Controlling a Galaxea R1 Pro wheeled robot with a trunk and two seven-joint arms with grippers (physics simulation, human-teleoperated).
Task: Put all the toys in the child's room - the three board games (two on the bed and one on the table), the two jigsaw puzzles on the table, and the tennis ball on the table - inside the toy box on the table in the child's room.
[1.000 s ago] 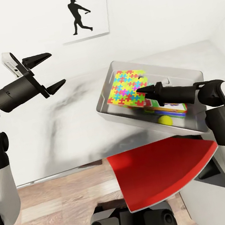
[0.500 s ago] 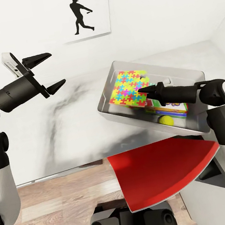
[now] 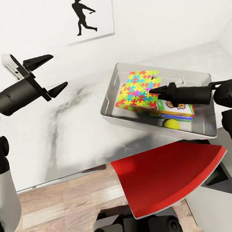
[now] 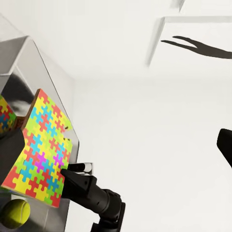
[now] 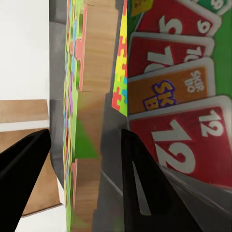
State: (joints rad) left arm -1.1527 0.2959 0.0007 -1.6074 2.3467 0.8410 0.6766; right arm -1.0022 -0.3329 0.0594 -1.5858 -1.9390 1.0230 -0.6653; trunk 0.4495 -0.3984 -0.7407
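The light grey toy box (image 3: 111, 105) stands on the pale mottled table (image 3: 57, 130). Inside it a jigsaw puzzle (image 3: 138, 91) with a bright multicoloured face is tipped up on its edge, and my right gripper (image 3: 152, 92) is shut on its right side. In the right wrist view the puzzle's thin edge (image 5: 96, 96) sits between the two dark fingers. Beside it lies the Skip-Bo board game (image 3: 174, 110) (image 5: 179, 92). A yellow-green tennis ball (image 3: 169, 123) (image 4: 14, 212) rests at the box's near side. My left gripper (image 3: 53, 74) hangs open and empty over the table's left part.
A flat red panel (image 3: 168, 175) juts out below the table's front edge, under the toy box. A picture of a dark figure (image 3: 84, 13) hangs on the white wall behind. Wood-plank floor (image 3: 64, 209) lies in front of the table.
My right gripper has drawn a little to the right, and the jigsaw puzzle has moved with it and tipped up steeper. The left arm has stayed still.
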